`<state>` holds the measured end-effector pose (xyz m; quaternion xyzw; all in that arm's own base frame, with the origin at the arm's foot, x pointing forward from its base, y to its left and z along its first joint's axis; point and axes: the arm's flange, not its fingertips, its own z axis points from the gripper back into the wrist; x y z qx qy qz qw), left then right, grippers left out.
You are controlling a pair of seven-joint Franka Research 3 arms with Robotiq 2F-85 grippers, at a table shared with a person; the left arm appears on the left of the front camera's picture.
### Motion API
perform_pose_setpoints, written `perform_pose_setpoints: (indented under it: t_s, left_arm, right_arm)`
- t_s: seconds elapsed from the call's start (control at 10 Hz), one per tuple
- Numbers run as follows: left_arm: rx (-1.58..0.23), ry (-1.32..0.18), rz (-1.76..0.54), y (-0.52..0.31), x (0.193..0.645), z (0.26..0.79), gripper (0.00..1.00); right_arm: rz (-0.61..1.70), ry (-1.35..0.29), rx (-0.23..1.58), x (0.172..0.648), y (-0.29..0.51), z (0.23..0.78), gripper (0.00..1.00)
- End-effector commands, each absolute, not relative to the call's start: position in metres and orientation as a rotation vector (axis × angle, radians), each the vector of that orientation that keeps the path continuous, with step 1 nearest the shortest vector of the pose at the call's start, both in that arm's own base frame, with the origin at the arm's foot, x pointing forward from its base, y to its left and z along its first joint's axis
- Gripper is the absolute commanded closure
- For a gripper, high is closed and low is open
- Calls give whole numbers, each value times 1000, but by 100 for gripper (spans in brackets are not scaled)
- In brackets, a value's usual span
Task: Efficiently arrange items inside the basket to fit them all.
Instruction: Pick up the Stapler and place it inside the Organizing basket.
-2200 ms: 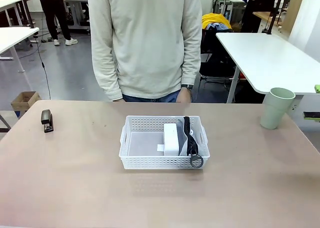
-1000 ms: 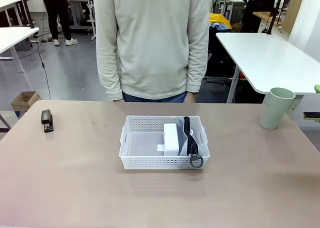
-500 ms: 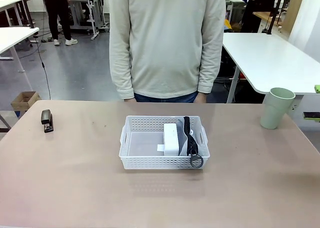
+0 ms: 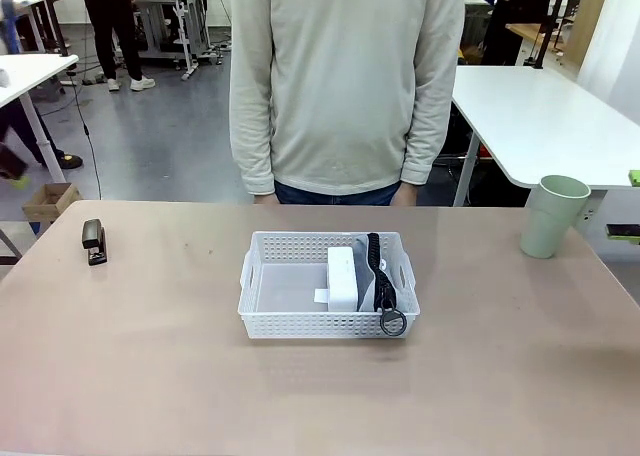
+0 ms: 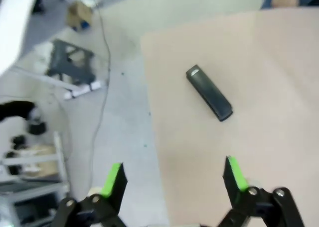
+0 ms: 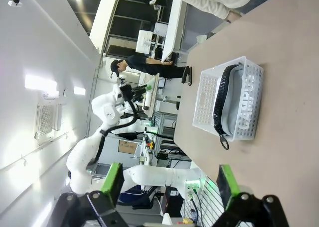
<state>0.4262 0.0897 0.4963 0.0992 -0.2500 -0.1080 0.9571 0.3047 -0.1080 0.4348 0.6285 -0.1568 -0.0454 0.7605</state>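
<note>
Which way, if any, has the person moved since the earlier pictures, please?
Yes, the person has shifted toward the robot's right, judged against the unmoved basket.

grey floor [image 4: 150, 146], white table [image 4: 540, 116] at rt, cardboard box [image 4: 50, 202] on floor at left

White basket [image 4: 268, 318] with hole-dotted sides, white box [image 4: 342, 276], grey pouch [image 6: 238, 100] with black strap [image 4: 374, 256], black stapler [image 4: 94, 242], pale green cup [image 4: 552, 218], pinkish-beige table [image 4: 150, 376].
</note>
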Motion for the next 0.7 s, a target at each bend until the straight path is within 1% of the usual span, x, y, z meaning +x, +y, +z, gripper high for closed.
perform_pose_setpoints:
  t_s: [0.0,0.2,0.3,0.6]
  left_arm:
    - [279,-405,-248,95,473,489,0]
    - [336,-354,-218,91,496,467,0]
    - [305,-314,-192,91,506,457,0]
    - [76,-224,-125,89,539,442,0]
  right_arm:
    - [-93,-361,1382,306,-109,437,0]
    - [-93,-361,1382,306,-109,437,0]
    - [-93,-361,1382,306,-109,437,0]
    - [-93,-361,1382,306,-109,437,0]
